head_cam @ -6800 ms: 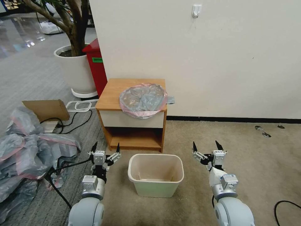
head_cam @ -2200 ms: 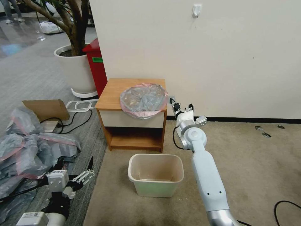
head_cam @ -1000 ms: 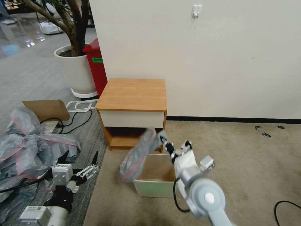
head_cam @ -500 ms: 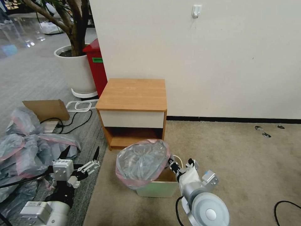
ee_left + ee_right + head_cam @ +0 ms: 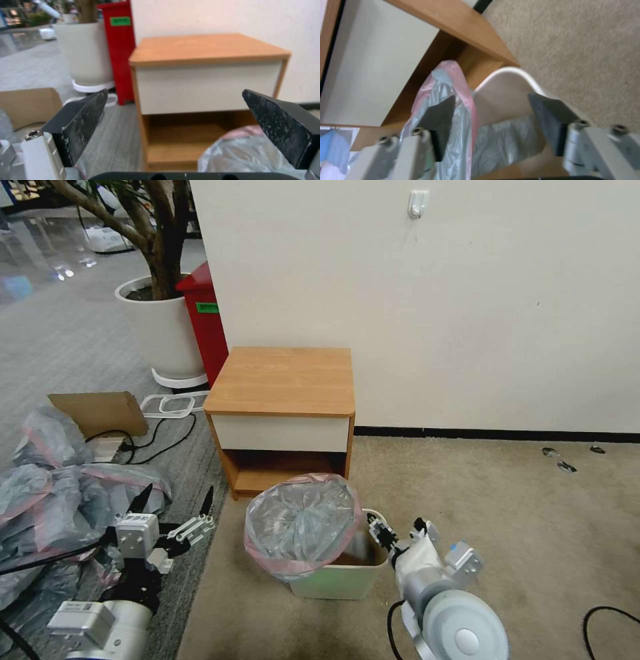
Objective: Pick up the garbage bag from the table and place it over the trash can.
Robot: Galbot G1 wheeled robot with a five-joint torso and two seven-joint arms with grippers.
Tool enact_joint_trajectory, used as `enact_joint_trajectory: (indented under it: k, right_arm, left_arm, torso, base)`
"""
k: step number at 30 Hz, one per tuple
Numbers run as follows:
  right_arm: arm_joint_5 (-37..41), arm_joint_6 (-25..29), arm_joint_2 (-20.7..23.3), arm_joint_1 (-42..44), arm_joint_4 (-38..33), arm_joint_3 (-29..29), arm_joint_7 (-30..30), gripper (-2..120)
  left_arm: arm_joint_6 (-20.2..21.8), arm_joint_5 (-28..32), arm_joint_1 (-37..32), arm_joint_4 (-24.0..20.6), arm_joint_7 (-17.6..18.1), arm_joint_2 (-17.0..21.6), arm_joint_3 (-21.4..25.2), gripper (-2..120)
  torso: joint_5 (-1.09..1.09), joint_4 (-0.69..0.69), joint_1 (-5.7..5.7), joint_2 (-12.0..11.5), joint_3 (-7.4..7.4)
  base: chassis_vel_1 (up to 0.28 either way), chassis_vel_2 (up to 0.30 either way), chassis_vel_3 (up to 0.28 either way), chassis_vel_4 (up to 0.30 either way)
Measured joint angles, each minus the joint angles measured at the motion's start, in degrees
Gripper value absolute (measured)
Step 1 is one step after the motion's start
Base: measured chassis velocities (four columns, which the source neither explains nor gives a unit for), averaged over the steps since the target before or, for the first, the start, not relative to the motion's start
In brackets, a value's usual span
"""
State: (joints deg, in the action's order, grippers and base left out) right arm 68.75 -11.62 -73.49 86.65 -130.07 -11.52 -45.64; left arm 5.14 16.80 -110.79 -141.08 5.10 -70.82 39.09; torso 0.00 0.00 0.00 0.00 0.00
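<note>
Looking lower centre, we see the garbage bag [image 5: 301,525] draped lopsidedly over the trash can [image 5: 347,578], covering only its left part, with the right gripper [image 5: 395,528] spread beside it and the left gripper [image 5: 175,499] idle and open lower left, so we judge the bag may slide off.

A white round plant pot [image 5: 163,330] with a tree stands beside a tall red bin [image 5: 208,323] against the wall. A heap of grey-and-pink bags [image 5: 63,497] lies on the carpet near a cardboard sheet [image 5: 100,411] and black cables [image 5: 157,437]. A white wall hook [image 5: 417,203] is mounted high.
</note>
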Motion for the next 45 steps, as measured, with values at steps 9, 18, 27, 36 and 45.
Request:
enact_joint_trajectory:
  k: [9, 18, 27, 36, 45]
  right_arm:
    - [-2.4, -0.9, 0.2, -0.7, -0.1, -2.9, 4.3, 96]
    - [-1.6, -1.3, 1.5, -1.0, 0.0, -3.1, 4.5, 100]
    - [-1.1, -1.3, 2.2, -1.1, 0.0, -4.6, 4.5, 100]
    - [-0.1, -1.2, 2.5, -0.9, 0.6, -6.4, 4.5, 100]
    - [0.1, -1.1, 2.3, -1.4, 1.5, -5.7, 4.4, 100]
  left_arm:
    - [10.8, 2.6, 11.6, 5.6, 4.6, 8.1, -8.1, 100]
    - [17.6, 7.1, 23.6, 16.7, 11.0, 8.1, -18.3, 100]
    - [22.0, 9.9, 28.2, 20.2, 14.7, 6.5, -24.9, 95]
    - [24.1, 10.0, 30.8, 22.6, 16.9, 5.5, -29.0, 67]
    - [24.6, 10.3, 32.3, 23.3, 18.3, 5.4, -31.2, 64]
  torso:
    - [-0.01, -0.01, 0.0, 0.0, 0.01]
    - [0.0, -0.01, 0.0, 0.0, 0.01]
    - [0.01, 0.0, 0.0, 0.0, 0.01]
    - [0.0, -0.01, 0.0, 0.0, 0.0]
    - [0.0, -0.01, 0.0, 0.0, 0.0]
  base:
    - [0.0, 0.0, 0.0, 0.0]
    - [0.0, 0.0, 0.0, 0.0]
    - [0.0, 0.0, 0.0, 0.0]
    - [0.0, 0.0, 0.0, 0.0]
    - [0.0, 0.0, 0.0, 0.0]
